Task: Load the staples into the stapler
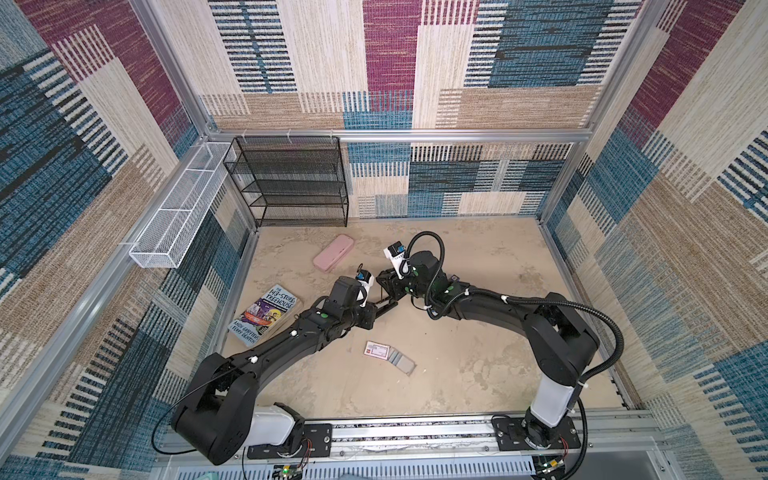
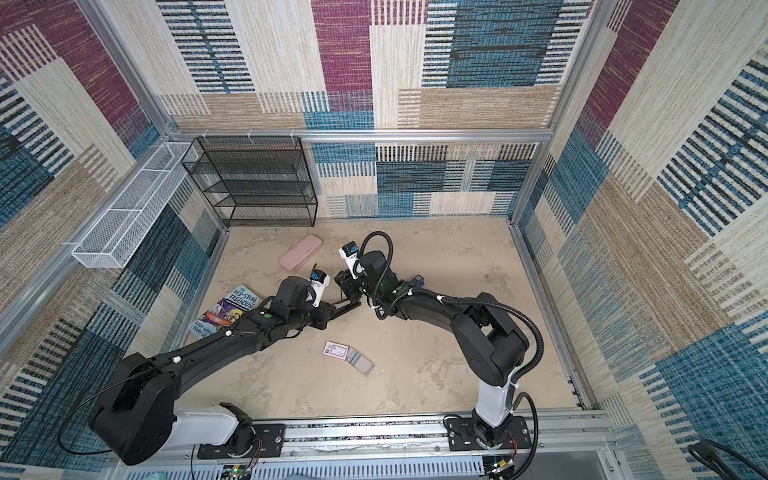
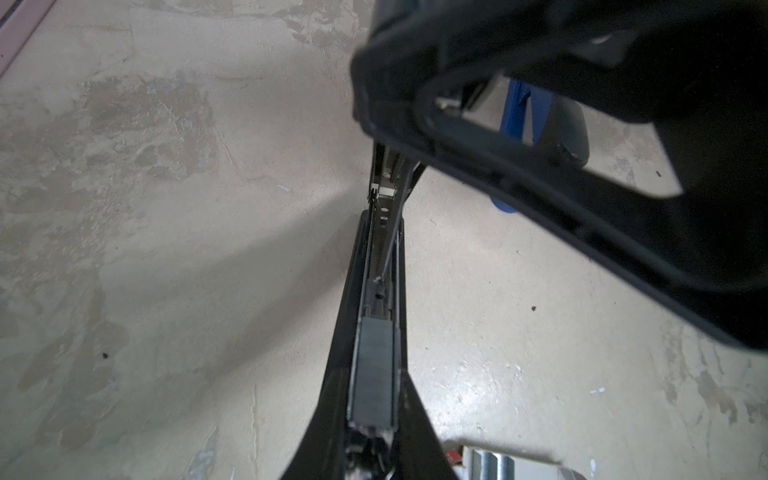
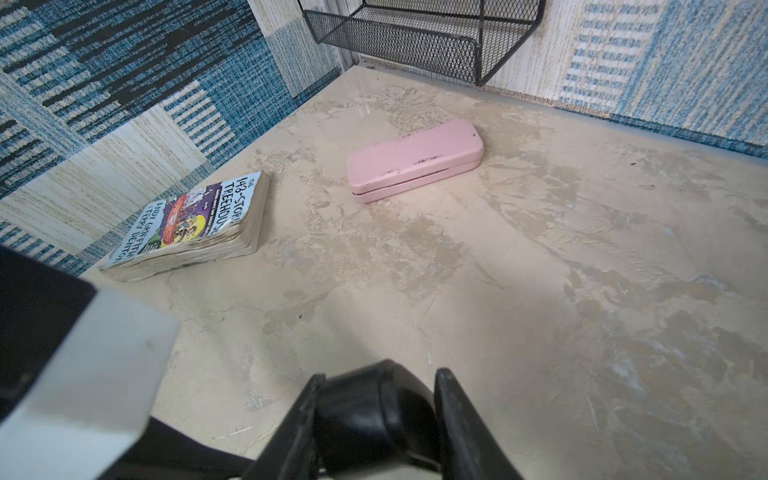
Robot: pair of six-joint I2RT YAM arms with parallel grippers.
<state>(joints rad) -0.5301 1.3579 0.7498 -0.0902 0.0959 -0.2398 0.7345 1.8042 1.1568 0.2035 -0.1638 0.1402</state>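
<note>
The black stapler [image 1: 388,301] [image 2: 348,306] hangs open above the table's middle, between my two arms. My left gripper [image 3: 374,449] [image 1: 379,311] is shut on its base. A grey strip of staples [image 3: 374,370] lies in the open magazine. The raised top arm of the stapler [image 4: 365,411] sits between the jaws of my right gripper [image 4: 378,378] [image 1: 390,286]; one finger rests on it and a narrow gap shows at the other. On the table toward the front lie the white, red-marked staple box [image 1: 377,350] [image 2: 336,350] and loose strips [image 1: 401,362] [image 2: 360,360].
A pink oblong case [image 1: 333,252] [image 4: 415,160] lies behind the grippers. A paperback book [image 1: 268,313] [image 4: 191,224] rests by the left wall. A black mesh shelf [image 1: 291,183] stands at the back left corner, and a white wire basket [image 1: 178,208] hangs on the left wall.
</note>
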